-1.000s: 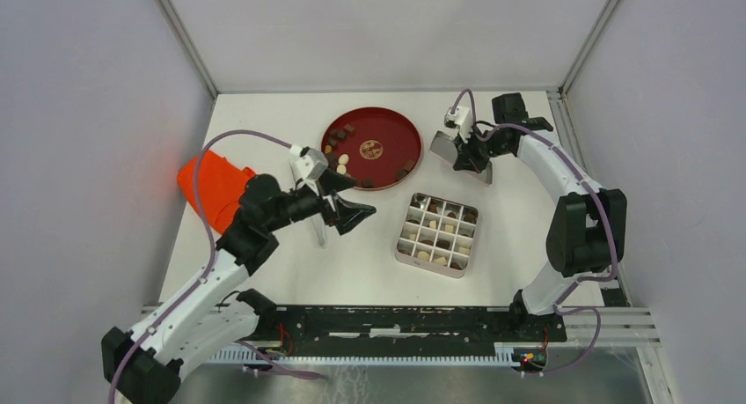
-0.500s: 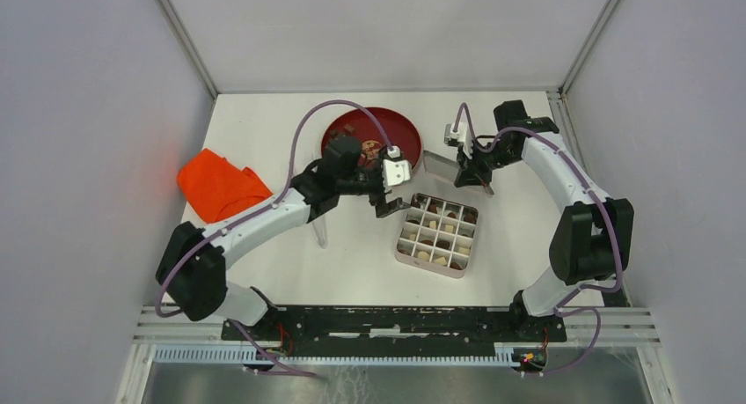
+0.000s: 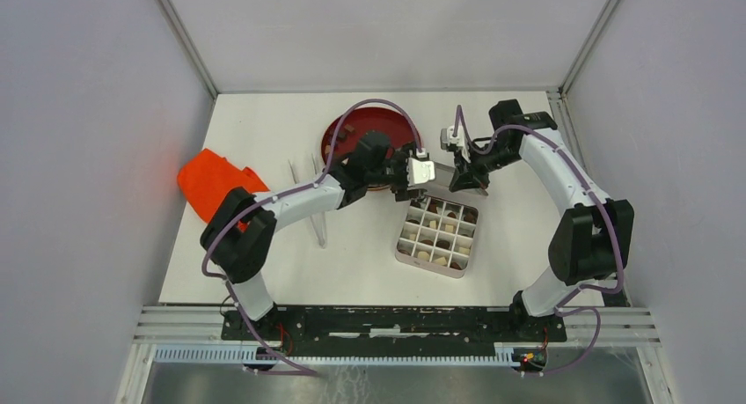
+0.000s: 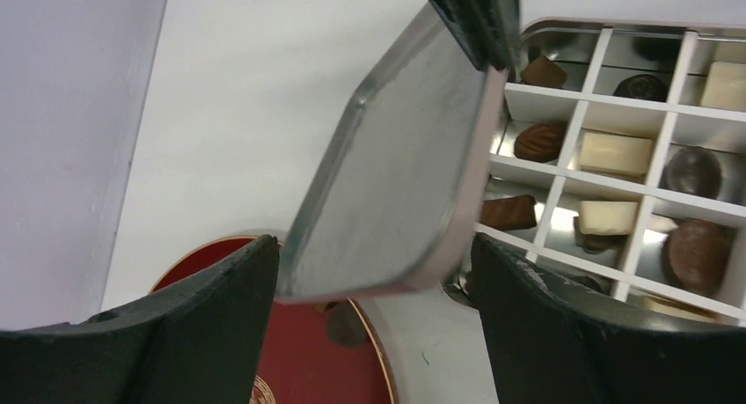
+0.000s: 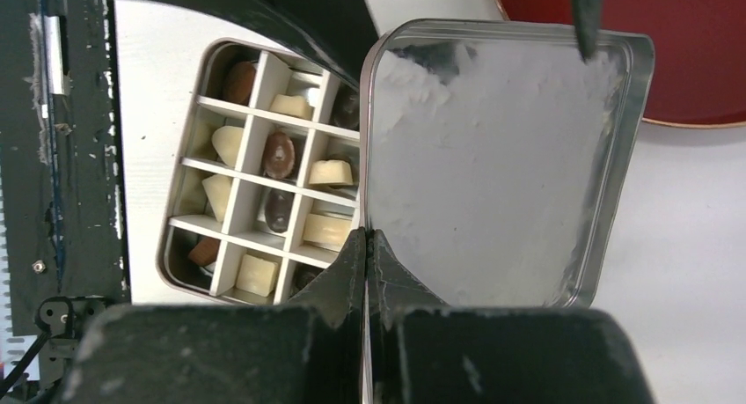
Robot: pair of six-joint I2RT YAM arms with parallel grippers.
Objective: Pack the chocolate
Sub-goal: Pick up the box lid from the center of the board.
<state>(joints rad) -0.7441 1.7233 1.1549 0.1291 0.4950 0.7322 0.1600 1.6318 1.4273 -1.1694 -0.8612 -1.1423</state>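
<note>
Nearest the arm bases, just right of centre in the top view, a square tin [image 3: 398,246] with a white grid sits open on the white table [image 3: 352,272]. Most of the chocolate [image 5: 330,172] lies in its compartments, as dark, brown and cream pieces. Left of the tin the tweezers [image 3: 319,224] lie on the table, apart from both arms. Just past the tin's far edge, the right gripper [image 5: 366,238] has its fingers pressed together, pinching the rim of the metal lid [image 5: 493,166], which hangs tilted over the tin's far side. The left gripper [image 4: 374,246] meets the lid from the left with its fingers spread, one on either side of the lid's lower corner; whether they touch it I cannot tell. Farther back, at upper centre of the frame, the red plate [image 3: 387,121] is partly hidden by the left arm and has a few dark pieces on it. An orange cloth [image 3: 211,182] lies at the table's left edge
</note>
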